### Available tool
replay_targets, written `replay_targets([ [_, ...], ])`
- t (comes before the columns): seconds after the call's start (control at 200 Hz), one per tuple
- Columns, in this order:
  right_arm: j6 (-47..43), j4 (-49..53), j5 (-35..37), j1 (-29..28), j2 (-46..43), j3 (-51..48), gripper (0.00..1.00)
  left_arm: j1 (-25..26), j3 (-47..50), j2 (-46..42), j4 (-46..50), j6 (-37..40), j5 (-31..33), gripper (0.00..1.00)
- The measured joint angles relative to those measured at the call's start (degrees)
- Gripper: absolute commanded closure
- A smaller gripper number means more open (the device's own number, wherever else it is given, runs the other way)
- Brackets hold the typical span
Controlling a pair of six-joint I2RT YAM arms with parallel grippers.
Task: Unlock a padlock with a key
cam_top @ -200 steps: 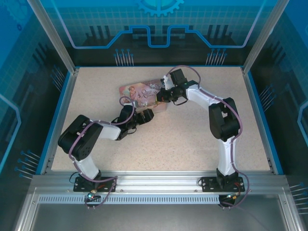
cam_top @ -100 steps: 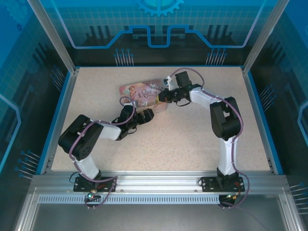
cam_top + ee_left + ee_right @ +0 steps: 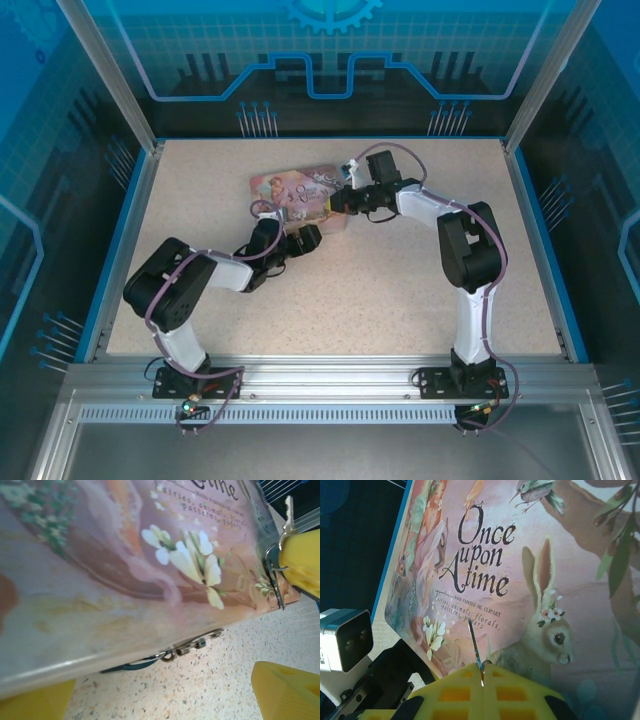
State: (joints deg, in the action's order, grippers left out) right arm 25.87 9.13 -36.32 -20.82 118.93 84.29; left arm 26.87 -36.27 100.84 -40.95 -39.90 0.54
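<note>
Gripping the thin, dark grey key (image 3: 475, 640), the right pincer (image 3: 482, 670) is clenched; the left pincer (image 3: 160, 695) gapes.

You've got the tin (image 3: 298, 188) lying on the table (image 3: 400, 290), toward the far middle. Your left gripper (image 3: 303, 238) sits just in front of the tin's near edge, fingers (image 3: 287, 690) spread to either side. The padlock (image 3: 170, 654) hangs at that near edge, between tin and tabletop. Your right gripper (image 3: 338, 203) is at the tin's right end, over the lid. The key (image 3: 475, 645) sticks out from its pinched pads (image 3: 455, 692), above the lid, near the right corner.
</note>
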Motion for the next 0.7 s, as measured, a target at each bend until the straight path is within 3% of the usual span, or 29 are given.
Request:
replay_targets([
  [0.395,0.02,-0.24,-0.39,0.22,-0.15,-0.35,1.0,1.18,0.0,4.44,-8.5,2.99,1.38,0.12],
  [0.695,0.02,-0.24,-0.44,0.22,-0.15,-0.35,1.0,1.49,0.0,5.2,-10.84,2.93,0.74,0.31],
])
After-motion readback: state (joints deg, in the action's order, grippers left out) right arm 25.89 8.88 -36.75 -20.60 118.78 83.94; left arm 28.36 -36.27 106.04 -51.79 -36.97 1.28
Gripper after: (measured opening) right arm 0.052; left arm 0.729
